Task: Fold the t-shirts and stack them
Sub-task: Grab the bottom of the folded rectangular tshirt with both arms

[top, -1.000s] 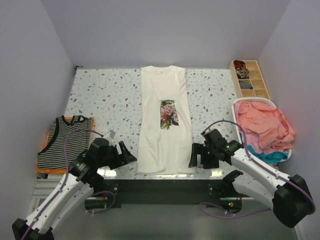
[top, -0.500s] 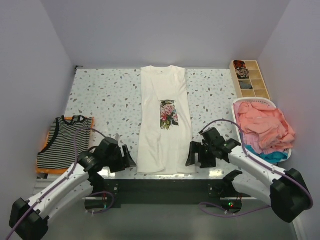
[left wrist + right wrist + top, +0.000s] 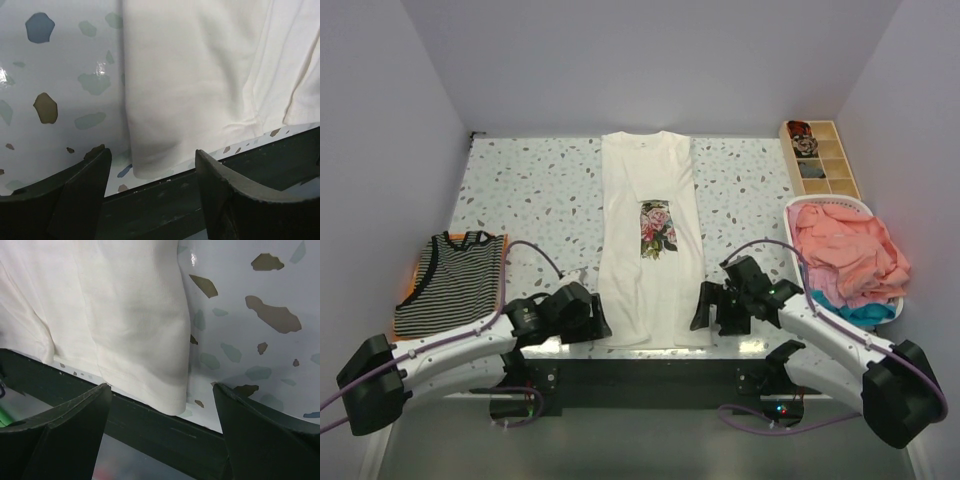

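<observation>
Speckled terrazzo tabletop [image 3: 540, 190] in a plain white-walled booth. Cream tee [image 3: 647, 290] w/ rose print lies flat down the centre of the frame, collar at the top. Its sides look folded in to make a long strip, and the hem [image 3: 650, 342] sits at the tabletop's bottom edge. Striped tee [image 3: 450, 285] lies folded at lower left on an orange one [image 3: 404, 300]. Coral-pink tee [image 3: 845, 255] and a blue one [image 3: 868, 312] are heaped in a white basket [image 3: 820, 204] at right, w/ a wooden tray [image 3: 820, 160] above it.

Left tool [image 3: 150, 155] is wide open w/ nothing in it, low over the hem's left corner. Right tool [image 3: 161, 389] is likewise wide open and empty at the right corner. In both wrist views the jaws straddle the cloth edge; no contact that I can make out.

Step in hand, prob.: pinch both hem corners and carry them up toward the collar. To do it well:
- Go down evenly and get a finger under all layers, incl. the folded-in side.
- Close both tools together and lift just clear.
- Keep the strip taut btw the tools so the fold lands straight.

Risk: catching only the top layer.
</observation>
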